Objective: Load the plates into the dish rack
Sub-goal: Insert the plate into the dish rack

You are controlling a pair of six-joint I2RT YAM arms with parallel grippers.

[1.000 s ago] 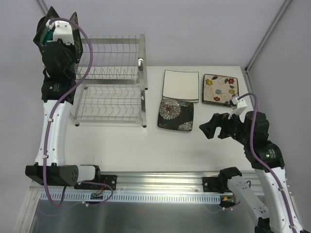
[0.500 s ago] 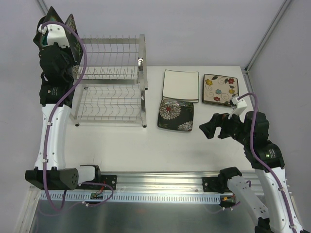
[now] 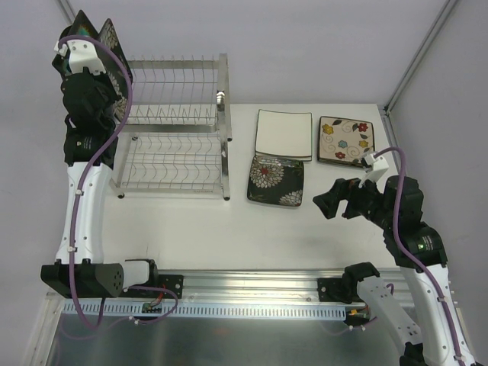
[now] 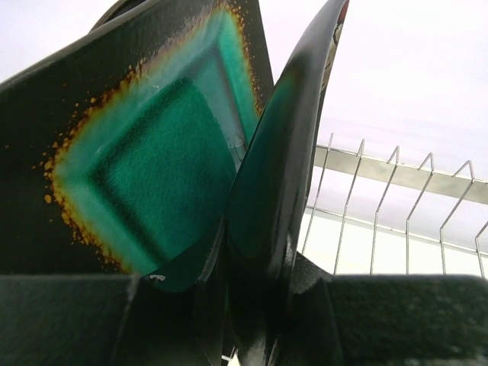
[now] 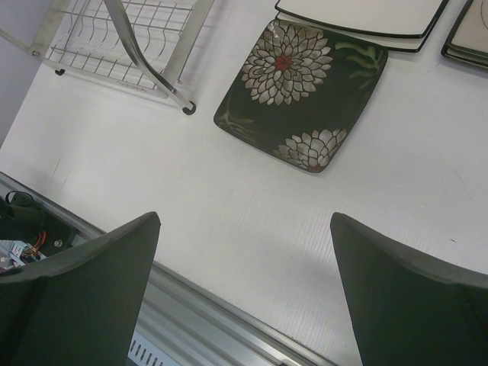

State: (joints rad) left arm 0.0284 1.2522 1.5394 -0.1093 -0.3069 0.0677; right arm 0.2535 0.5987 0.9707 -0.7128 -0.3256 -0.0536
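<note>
The left claw [image 3: 90,67] holds one dark plate beside another at the dish rack's [image 3: 175,145] far-left corner.

In the left wrist view the teal-centred plate [image 4: 145,175] is cut off by the top and left edges. A second dark plate [image 4: 274,198] is seen only edge-on, its face hidden. From above, both are largely covered by the left arm [image 3: 88,99]. In the right wrist view the white plate [image 5: 358,14] and dish rack [image 5: 99,30] are cropped by the top edge.
</note>
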